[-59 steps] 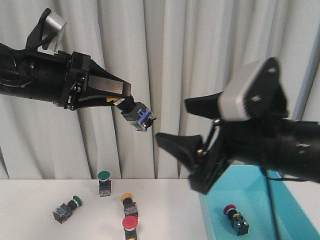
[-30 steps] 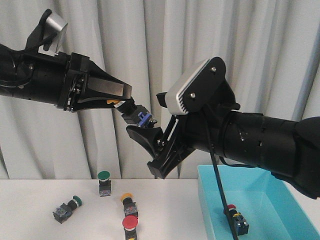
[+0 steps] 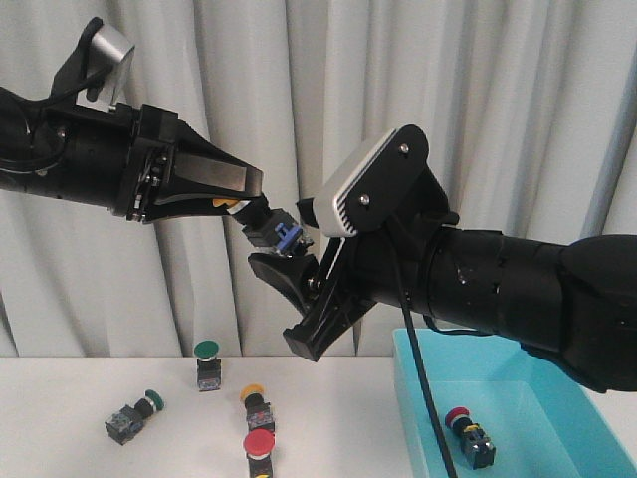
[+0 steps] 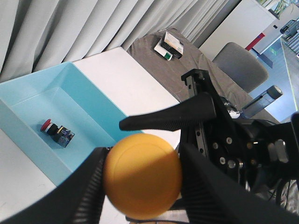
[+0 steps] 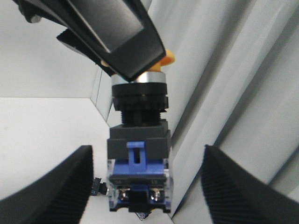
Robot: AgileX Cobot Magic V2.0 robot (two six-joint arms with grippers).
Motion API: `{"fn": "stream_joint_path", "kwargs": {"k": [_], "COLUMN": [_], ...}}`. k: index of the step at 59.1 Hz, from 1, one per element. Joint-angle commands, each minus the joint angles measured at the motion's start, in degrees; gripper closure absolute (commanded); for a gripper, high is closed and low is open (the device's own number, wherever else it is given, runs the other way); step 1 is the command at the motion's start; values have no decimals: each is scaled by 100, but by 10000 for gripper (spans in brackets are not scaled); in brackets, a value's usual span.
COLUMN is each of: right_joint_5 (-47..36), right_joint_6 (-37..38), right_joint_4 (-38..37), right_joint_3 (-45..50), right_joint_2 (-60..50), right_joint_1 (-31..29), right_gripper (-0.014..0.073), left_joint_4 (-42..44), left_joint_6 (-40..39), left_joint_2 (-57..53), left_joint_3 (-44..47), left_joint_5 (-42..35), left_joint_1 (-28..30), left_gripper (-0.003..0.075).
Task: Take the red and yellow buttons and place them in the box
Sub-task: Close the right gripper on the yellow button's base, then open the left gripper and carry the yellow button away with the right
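Note:
My left gripper (image 3: 249, 193) is shut on the cap of a yellow button (image 3: 269, 227) and holds it high above the table. The cap fills the left wrist view (image 4: 142, 175) between the fingers. My right gripper (image 3: 270, 304) is open just under it. In the right wrist view the button's dark and blue body (image 5: 138, 158) hangs between the wide-open fingers (image 5: 60, 186), touching neither. The cyan box (image 3: 518, 373) stands at the right with a red button (image 3: 468, 430) inside. A yellow button (image 3: 255, 400) and a red button (image 3: 259, 446) lie on the table.
Two green-capped buttons are on the white table, one upright (image 3: 207, 360) and one on its side (image 3: 134, 416). A grey curtain hangs behind. The left wrist view shows the box (image 4: 79, 100) far below, and a chair (image 4: 238, 63) beyond.
My right arm has swung left from over the box to the held yellow button, and its open fingers now flank the button's body. My left arm has stayed still.

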Motion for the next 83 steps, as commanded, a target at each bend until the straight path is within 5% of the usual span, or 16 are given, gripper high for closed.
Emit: {"fn": "stream_joint_path", "kwargs": {"k": [1,17,35,44,65,83], "right_joint_5": [93,116,123,123,7,-864], "right_joint_6": [-78,-150,-150,-144,-139,-122], "right_joint_4": [134,134,134,134,158,152], "right_joint_3": [-201,-201,-201,-201,-201,-201], "right_joint_2": [-194,-194,-194,-194,-194,-206], "right_joint_1": [0,0,0,0,-12,-31], "right_gripper": [232,449,539,537,536,536], "left_joint_4": [-452,-483,-446,-412,-444,-656], "left_joint_6": [23,23,31,134,134,134], "left_joint_2": [-261,-261,-261,-261,-261,-328], "left_joint_3": [-157,-157,-157,-157,-157,-157], "left_joint_5": [-177,-177,-263,-216,-272,-395], "left_joint_1": [-18,-18,-18,-18,-18,-12], "left_gripper": [647,647,632,549,195,158]}}
